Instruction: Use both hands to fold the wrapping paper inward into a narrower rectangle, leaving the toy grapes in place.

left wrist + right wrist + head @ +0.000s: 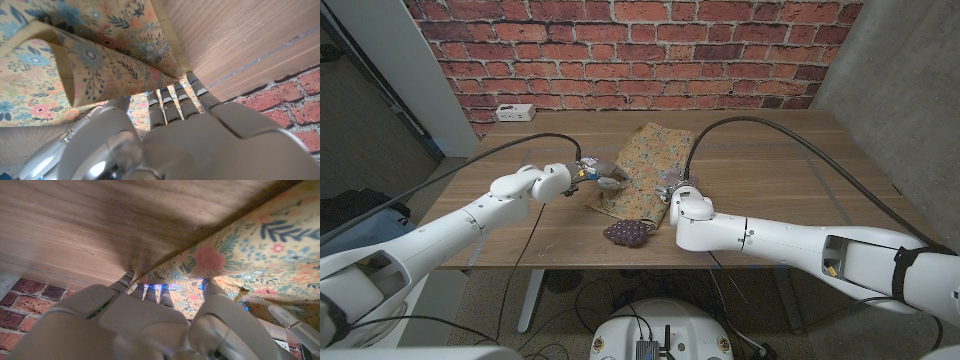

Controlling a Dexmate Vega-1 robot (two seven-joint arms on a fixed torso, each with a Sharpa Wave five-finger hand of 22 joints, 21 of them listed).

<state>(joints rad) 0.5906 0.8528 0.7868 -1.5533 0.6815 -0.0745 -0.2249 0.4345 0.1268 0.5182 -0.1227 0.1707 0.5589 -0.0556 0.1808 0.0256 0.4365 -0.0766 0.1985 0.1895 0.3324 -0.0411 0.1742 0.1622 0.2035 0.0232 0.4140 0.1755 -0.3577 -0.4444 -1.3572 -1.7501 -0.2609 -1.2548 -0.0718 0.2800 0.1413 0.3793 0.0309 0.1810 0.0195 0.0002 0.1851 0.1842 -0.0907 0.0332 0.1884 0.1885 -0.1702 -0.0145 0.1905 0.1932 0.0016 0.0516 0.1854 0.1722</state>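
The floral wrapping paper (655, 158) lies along the middle of the wooden table (770, 170). Dark purple toy grapes (628, 232) sit at its near end. My left hand (592, 178) reaches under the paper's left edge, which is raised and curling inward. My right hand (677, 192) is open under the right edge, also lifted off the wood. In the left wrist view the fingers (172, 102) reach under a lifted flap of the paper (100, 65). In the right wrist view the thumb and fingers (150, 292) start to close on the paper's rim (260, 245).
A white power strip (515, 112) lies at the table's far left corner, below the brick wall (640, 50). Bare wood stretches to either side of the paper. The grapes are close to the table's front edge.
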